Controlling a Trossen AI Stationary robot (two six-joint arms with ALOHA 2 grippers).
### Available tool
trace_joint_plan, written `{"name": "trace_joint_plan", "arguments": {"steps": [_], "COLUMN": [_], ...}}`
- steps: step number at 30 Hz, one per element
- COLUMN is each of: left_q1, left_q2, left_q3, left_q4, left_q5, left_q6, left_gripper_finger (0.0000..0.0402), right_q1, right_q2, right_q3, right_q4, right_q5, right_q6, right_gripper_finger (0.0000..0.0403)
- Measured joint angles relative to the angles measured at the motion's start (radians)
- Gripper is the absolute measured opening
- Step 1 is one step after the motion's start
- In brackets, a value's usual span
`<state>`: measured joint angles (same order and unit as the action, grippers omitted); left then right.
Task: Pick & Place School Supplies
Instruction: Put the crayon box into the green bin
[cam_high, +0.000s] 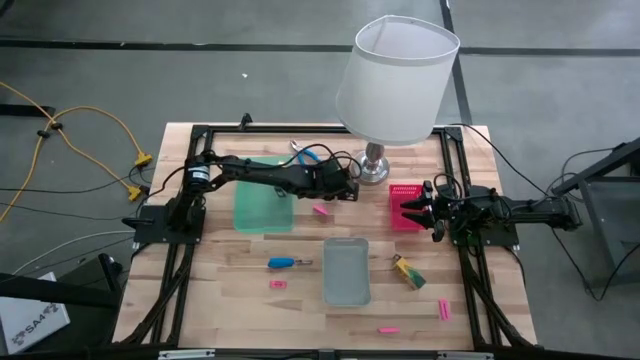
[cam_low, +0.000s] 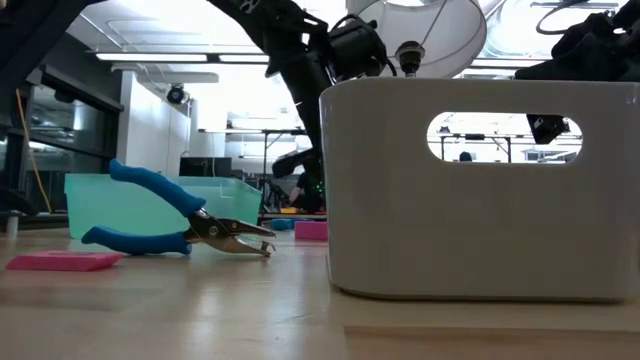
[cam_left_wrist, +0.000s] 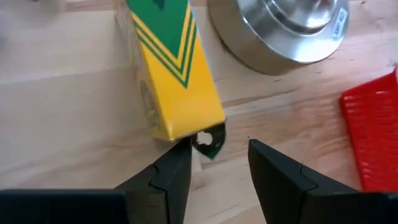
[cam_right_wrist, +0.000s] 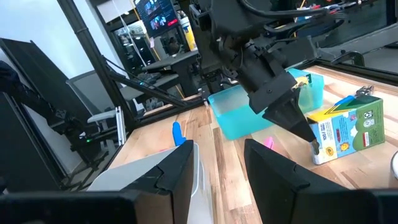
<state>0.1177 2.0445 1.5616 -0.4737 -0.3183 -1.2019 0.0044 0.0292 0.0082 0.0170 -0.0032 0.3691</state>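
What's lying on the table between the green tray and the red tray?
In the high view, between the green tray and red tray, a pink bar lies below the left gripper.

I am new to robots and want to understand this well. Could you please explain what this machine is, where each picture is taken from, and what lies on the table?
These are two dark robot arms at a wooden table. One picture looks down from above, one looks level across the table, and two come from cameras on the wrists. The left arm reaches to a yellow-and-green box beside the lamp; its jaws are open, holding nothing. The right arm waits at the pink tray, jaws open. Also there: a green tray, a grey tray, blue pliers, a blue screwdriver and pink bars.
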Motion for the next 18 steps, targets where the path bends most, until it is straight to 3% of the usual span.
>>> {"name": "trace_joint_plan", "arguments": {"steps": [18], "left_q1": [0.0], "left_q2": [0.002], "left_q3": [0.0], "left_q4": [0.022], "left_q5": [0.0], "left_q6": [0.02], "left_gripper_finger": [0.0153], "right_q1": [0.0], "right_q2": [0.0], "right_q3": [0.0], "right_q4": [0.0], "right_q5": [0.0], "right_q6": [0.0], "right_gripper_finger": [0.0134]}}
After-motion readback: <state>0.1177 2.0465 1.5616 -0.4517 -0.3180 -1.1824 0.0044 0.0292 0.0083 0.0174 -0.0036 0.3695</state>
